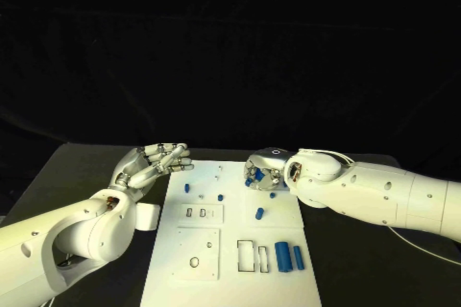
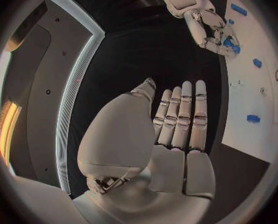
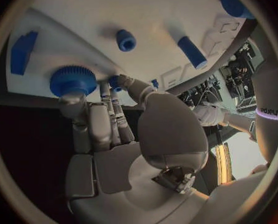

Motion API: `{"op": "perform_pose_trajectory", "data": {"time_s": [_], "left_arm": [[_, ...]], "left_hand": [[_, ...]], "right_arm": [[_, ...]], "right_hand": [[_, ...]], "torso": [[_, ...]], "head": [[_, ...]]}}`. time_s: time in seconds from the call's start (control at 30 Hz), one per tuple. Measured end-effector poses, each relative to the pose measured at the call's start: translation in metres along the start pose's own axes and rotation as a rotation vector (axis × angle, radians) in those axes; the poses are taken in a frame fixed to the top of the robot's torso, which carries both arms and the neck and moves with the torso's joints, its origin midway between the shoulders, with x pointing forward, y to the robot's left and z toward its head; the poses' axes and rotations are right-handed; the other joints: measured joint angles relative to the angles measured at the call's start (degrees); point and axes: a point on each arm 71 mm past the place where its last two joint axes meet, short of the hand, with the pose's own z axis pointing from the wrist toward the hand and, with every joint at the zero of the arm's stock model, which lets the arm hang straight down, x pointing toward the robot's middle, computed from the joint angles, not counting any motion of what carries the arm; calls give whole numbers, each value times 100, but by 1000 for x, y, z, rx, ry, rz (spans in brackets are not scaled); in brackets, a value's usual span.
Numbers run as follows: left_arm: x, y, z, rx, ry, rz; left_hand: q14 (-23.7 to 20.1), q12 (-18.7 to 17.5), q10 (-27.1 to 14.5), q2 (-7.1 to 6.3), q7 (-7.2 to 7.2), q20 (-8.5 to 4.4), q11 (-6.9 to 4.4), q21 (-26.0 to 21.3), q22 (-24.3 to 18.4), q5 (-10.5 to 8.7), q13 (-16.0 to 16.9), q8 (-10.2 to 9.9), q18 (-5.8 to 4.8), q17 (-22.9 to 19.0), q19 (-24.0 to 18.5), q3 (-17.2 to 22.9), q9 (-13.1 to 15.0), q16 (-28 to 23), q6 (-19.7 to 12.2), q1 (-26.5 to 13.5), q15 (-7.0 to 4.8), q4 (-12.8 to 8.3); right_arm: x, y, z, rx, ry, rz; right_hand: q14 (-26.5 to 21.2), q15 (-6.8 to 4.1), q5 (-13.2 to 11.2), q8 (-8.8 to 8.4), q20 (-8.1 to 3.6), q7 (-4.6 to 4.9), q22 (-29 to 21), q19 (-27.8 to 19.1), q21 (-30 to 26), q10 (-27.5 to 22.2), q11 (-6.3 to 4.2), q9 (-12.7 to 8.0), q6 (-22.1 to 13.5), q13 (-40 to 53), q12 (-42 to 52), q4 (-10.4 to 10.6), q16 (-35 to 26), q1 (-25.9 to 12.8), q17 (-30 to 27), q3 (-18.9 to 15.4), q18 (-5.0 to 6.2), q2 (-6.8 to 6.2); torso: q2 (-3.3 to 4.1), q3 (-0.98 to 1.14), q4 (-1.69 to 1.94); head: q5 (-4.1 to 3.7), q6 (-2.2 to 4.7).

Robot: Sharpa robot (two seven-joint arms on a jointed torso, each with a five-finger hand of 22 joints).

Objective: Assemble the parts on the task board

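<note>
My right robot hand (image 1: 266, 172) is over the far right part of the white task board (image 1: 230, 274), its fingertips at a small blue part beside a blue ridged round part (image 3: 73, 79). My left robot hand (image 1: 154, 162) hovers at the board's far left edge, palm sideways, fingers straight and close together, holding nothing. Other blue parts lie on the board: two cylinders (image 1: 288, 256) side by side near its right edge and several small pegs around the middle. The board rests on the black bench (image 1: 91, 174).

Two cylinders (image 1: 288, 255) lie side by side, perhaps touching, right of slots (image 1: 252, 255).
</note>
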Motion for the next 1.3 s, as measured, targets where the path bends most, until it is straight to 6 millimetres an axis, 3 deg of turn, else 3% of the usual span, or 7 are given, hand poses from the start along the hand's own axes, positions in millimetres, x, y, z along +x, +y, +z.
{"op": "perform_pose_trajectory", "data": {"time_s": [0.17,0.23,0.47,0.67,0.77,1.0,1.3], "left_arm": [[0,0,0,-4,0,0],[0,0,0,-7,0,-1],[0,1,0,-12,0,-2],[-1,1,0,-18,1,-3],[-1,2,0,-21,2,-3],[-2,2,1,-28,0,-2],[-3,3,1,-37,-2,-1]], "left_hand": [[0,0,0,0,0,0,0,0,0,0,0,0,0,5,0,0,0,0,0,0,0,0],[0,0,0,0,0,0,0,0,0,0,0,0,-1,5,0,0,0,0,0,0,0,0],[0,-7,0,-22,0,0,0,0,-6,0,0,0,-1,6,0,0,-2,0,0,-22,0,0],[0,-41,0,-22,0,0,0,0,-13,0,-1,0,-1,16,0,0,-9,0,0,-22,0,0],[0,-46,0,-22,0,0,0,0,-18,0,0,0,-1,17,-1,0,-11,0,0,-22,0,0],[0,-62,0,-22,0,0,0,0,-22,0,0,0,-1,23,-1,0,-12,0,0,-22,0,0],[0,-82,-1,-22,0,0,0,0,-31,0,-1,-6,-1,30,-1,15,-17,-7,0,-22,0,-16]], "right_arm": [[-1,1,0,-1,-5,-2],[-2,1,1,-2,-8,-3],[-4,2,2,-5,-18,-3],[-4,3,2,-4,-34,-2],[-4,4,1,-4,-43,-1],[-5,7,0,-9,-87,10],[-11,13,4,-12,-173,26]], "right_hand": [[0,0,0,24,0,-17,104,42,65,32,-31,23,17,-27,16,39,35,0,38,39,0,0],[0,0,0,24,-19,-18,160,61,108,32,-31,33,18,-37,21,55,82,0,65,55,-88,0],[0,0,0,94,-9,-51,376,163,245,153,-63,79,94,-74,35,126,172,22,142,126,-89,22],[11,-75,-189,231,-47,-164,681,313,443,407,-165,162,274,-87,158,189,294,141,240,291,-88,142],[5,-109,-246,312,-82,-206,790,349,507,534,-228,169,354,-70,213,219,332,166,277,346,-153,170],[11,-116,-302,313,-104,-206,888,370,552,555,-244,169,359,-64,212,238,374,171,316,363,-156,253],[11,-115,-357,313,-123,-207,892,390,552,575,-264,169,358,-67,211,261,374,156,301,386,-176,267]], "torso": [[20,-3,3],[29,-3,4],[51,-10,13],[68,-16,20],[72,-20,23],[86,-24,30],[102,-37,40]], "head": [[-1,10],[-1,14],[-15,20],[-15,23],[-16,21],[-8,34],[12,69]]}}
